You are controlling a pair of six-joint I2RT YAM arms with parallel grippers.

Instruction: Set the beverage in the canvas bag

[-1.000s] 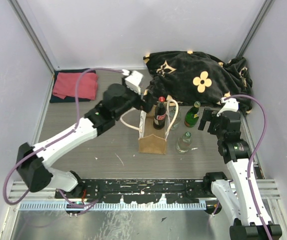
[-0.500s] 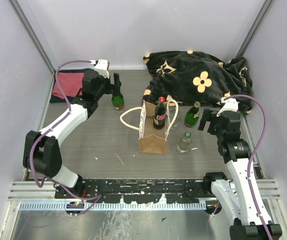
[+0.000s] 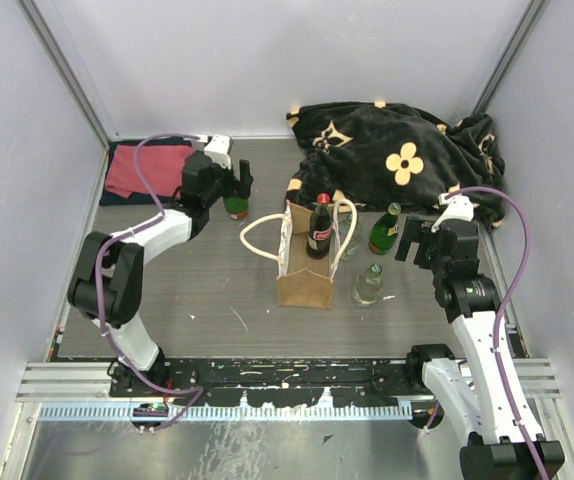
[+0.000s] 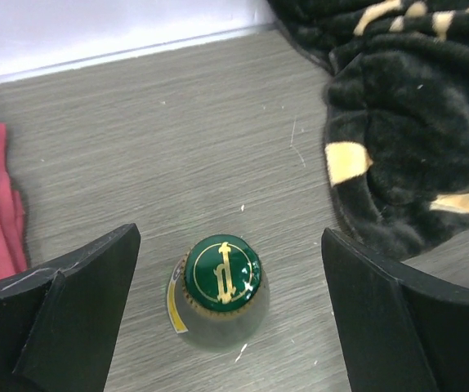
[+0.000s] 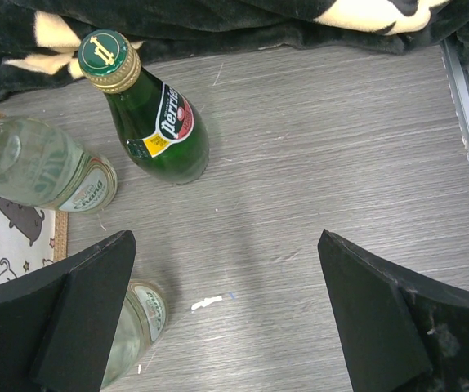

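My left gripper (image 4: 230, 238) spread wide, straddling green-capped bottle (image 4: 222, 275) far left | canvas bag (image 3: 305, 282) centre, cola bottle (image 3: 319, 228) inside | my right gripper (image 5: 226, 249) spread, "Perrier" bottle (image 5: 159, 124) ahead.

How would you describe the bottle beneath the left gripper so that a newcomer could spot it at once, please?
Start at the folded red towel in the far left corner. Just right of it a green bottle stands between the left gripper's open fingers. It is the only bottle left of the canvas bag; the other green bottle stands right of it, near clear bottles.
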